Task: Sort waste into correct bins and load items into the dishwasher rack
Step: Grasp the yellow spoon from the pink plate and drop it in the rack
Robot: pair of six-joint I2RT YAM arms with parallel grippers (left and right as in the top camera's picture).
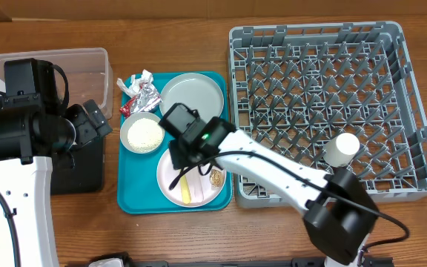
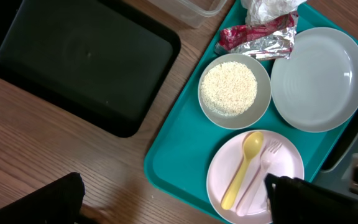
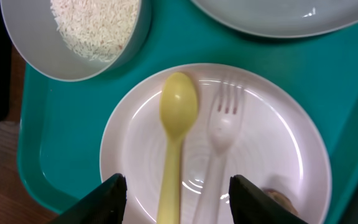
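My right gripper (image 3: 178, 186) hangs open low over the pinkish-white plate (image 3: 278, 143), its jaws straddling the handles of the yellow spoon (image 3: 178, 112) and a pale fork (image 3: 219, 134) without touching them. Beside this plate on the teal tray sit the small bowl (image 1: 127, 141) of rice (image 2: 229, 87), the grey plate (image 1: 192, 95), the red-and-silver foil wrapper (image 2: 260, 38) and the white tissue (image 2: 263, 9). My left gripper (image 2: 173, 204) is wide open and empty above the wood near the tray's corner. A white cup (image 1: 342, 148) stands in the grey rack (image 1: 414, 111).
The clear tub (image 1: 87, 63) stands at the back left, with the black tray (image 2: 86, 59) just in front of it, partly under my left arm in the overhead view. The teal tray (image 1: 136, 196) lies between these bins and the rack. A small brown scrap (image 3: 277, 200) rests on the pinkish plate.
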